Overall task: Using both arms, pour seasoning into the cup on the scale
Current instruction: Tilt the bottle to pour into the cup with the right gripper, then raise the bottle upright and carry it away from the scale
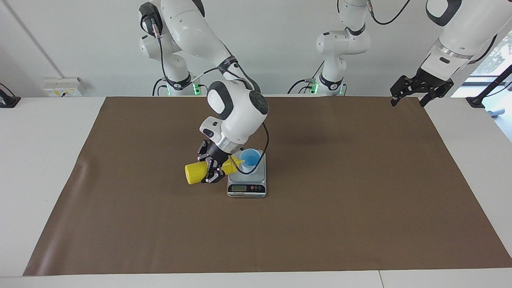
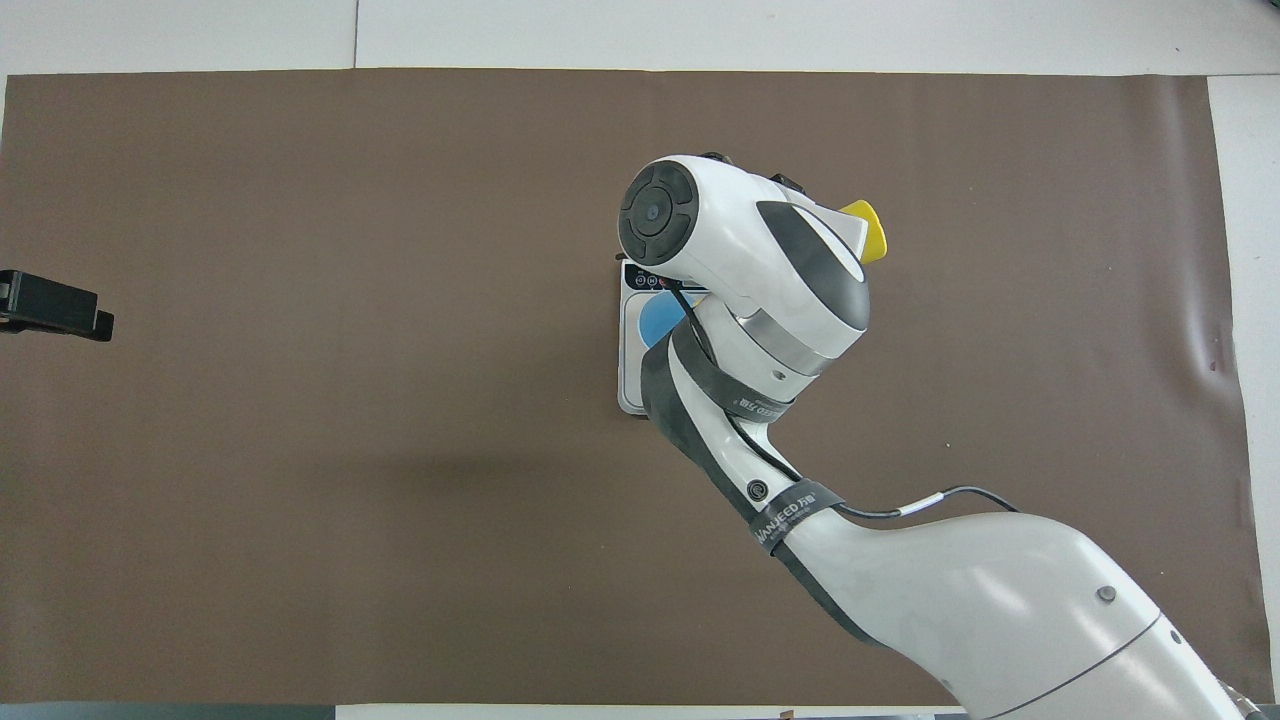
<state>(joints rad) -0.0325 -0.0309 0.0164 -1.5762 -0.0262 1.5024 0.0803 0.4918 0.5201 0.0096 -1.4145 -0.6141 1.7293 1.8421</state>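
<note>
My right gripper (image 1: 214, 176) is shut on the yellow seasoning bottle (image 1: 195, 172) around its middle. It holds the bottle tipped on its side, with the nozzle at the rim of the light blue cup (image 1: 250, 158). The cup stands upright on the silver-grey scale (image 1: 247, 188), near the middle of the mat. In the overhead view the right arm's wrist covers most of the bottle (image 2: 868, 228), the cup (image 2: 660, 320) and the scale (image 2: 630, 370). My left gripper (image 1: 412, 96) waits open and empty, raised over the mat's edge at the left arm's end; it also shows in the overhead view (image 2: 50, 305).
A brown mat (image 1: 360, 200) covers most of the white table (image 1: 40, 160). The right arm's cable hangs in a loop beside the cup. A wall socket box (image 1: 62, 87) sits at the table's edge at the right arm's end.
</note>
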